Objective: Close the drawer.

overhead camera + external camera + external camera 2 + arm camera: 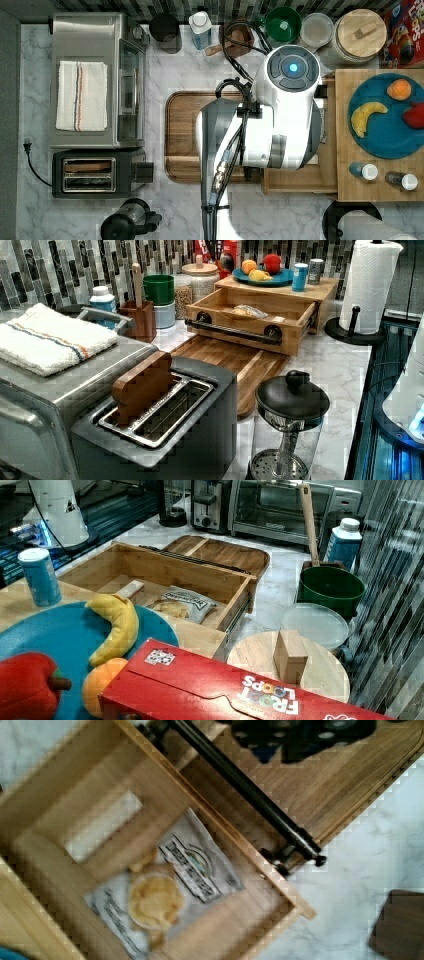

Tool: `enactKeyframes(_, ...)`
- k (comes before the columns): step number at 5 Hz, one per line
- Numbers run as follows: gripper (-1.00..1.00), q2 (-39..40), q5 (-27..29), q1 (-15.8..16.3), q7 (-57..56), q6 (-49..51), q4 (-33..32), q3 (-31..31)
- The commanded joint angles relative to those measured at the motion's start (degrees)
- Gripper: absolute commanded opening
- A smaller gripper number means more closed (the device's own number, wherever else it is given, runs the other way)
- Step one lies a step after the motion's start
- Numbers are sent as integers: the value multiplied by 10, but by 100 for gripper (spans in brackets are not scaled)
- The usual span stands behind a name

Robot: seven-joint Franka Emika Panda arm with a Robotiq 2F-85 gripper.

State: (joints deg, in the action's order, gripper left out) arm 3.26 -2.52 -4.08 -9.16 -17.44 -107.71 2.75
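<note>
The light-wood drawer (295, 315) stands pulled out from under the wooden top with the blue plate, over the end of the brown board (235, 365). A black bar handle (232, 331) runs across its front. Inside lie a chip bag (170, 885) and a pale wooden block (131, 588). In the wrist view the drawer (60, 815) lies open below the camera, and the dark gripper (300, 735) hangs past the handle (245, 787), over the board (360, 775). My white arm (280, 115) covers most of the drawer (300, 181) in the top view.
A toaster (95, 174) and toaster oven (95, 80) stand on the top view's left. Jars, a green bowl (283, 23) and a bottle line the back wall. A blue plate with fruit (385, 117) sits on the wooden top. A paper towel roll (370, 285) and a glass press (290, 425) stand near the counter's front.
</note>
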Motion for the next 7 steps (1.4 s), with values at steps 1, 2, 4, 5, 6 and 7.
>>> enactKeyframes(1,100,-20,21,30,-209,-9,-33,-36)
enactKeyframes(2,100,-22,33,41,-259,-3,-47,-43)
enactKeyframes(4,-100,-56,20,27,-307,-64,-130,-82)
enactKeyframes(5,-100,-44,48,35,-301,-88,-151,-75)
enactKeyframes(6,-100,-21,37,23,-311,-118,-165,-84)
enactKeyframes(7,-100,5,32,11,-324,-148,-180,-88)
